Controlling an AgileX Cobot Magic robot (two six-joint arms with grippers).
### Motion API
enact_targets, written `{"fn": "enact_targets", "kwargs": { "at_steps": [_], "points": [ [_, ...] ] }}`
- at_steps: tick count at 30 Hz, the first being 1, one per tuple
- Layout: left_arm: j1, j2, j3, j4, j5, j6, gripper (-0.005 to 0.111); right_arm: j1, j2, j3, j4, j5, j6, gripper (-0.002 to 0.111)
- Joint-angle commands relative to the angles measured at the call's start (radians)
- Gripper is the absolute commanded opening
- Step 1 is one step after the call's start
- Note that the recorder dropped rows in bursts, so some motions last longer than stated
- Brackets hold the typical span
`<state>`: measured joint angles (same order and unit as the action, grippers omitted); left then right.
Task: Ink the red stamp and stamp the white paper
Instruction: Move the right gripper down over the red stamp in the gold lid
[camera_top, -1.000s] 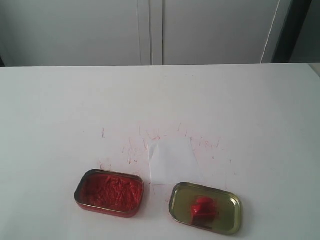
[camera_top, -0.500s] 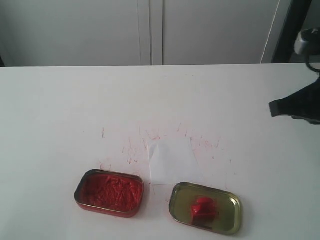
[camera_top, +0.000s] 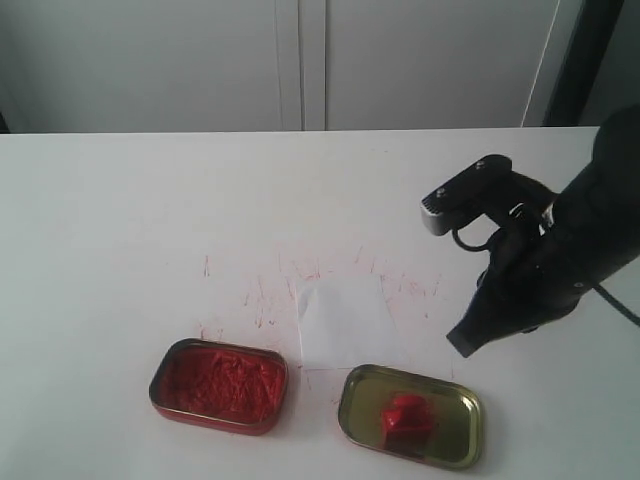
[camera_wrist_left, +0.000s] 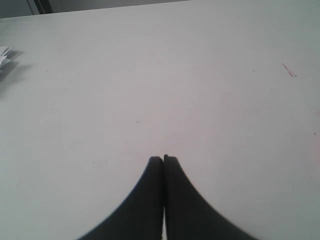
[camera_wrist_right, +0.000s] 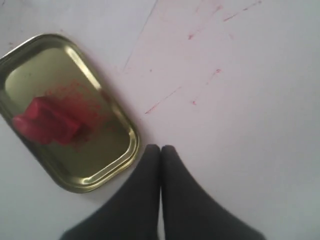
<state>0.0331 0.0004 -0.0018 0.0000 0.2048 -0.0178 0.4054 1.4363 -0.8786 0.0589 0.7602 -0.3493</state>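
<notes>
Hovering with jaws together and empty just beyond the gold tin (camera_top: 362, 400) at near right, where the red stamp (camera_top: 407, 420) lies, the right gripper (camera_top: 460, 343) is at the pick-up step and must next open over the stamp.

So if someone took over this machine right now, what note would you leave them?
Left hand: shut, empty, over bare white table.
Right hand: shut, empty, close by the shallow gold metal tin.
Small red plastic stamp lies in that tin; rounded red tin of ink sits beside it; thin white paper sheet lies just beyond both in the exterior view, no print visible.
Done: nothing yet. Left: grasp stamp, ink it, press on paper.
</notes>
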Motion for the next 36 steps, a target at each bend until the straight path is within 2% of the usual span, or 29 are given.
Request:
{"fn": "enact_targets", "kwargs": {
  "at_steps": [1, 11, 20, 29, 36],
  "points": [
    [-0.006, 0.0, 0.002, -0.006, -0.002, -0.004, 0.0, 0.03, 0.041, -0.042, 0.049, 0.064, -0.082, 0.0],
    [-0.006, 0.0, 0.002, -0.006, -0.002, -0.004, 0.0, 0.054, 0.144, -0.112, 0.285, 0.156, -0.5, 0.0],
    [-0.006, 0.0, 0.002, -0.006, -0.002, -0.004, 0.0, 0.135, 0.144, -0.109, 0.248, 0.181, -0.659, 0.001],
    [-0.006, 0.0, 0.002, -0.006, -0.002, -0.004, 0.0, 0.226, 0.144, -0.103, 0.093, 0.162, -0.665, 0.02],
    [-0.006, 0.0, 0.002, -0.006, -0.002, -0.004, 0.0, 0.273, 0.144, -0.027, 0.016, 0.043, -0.668, 0.03]
  ]
}}
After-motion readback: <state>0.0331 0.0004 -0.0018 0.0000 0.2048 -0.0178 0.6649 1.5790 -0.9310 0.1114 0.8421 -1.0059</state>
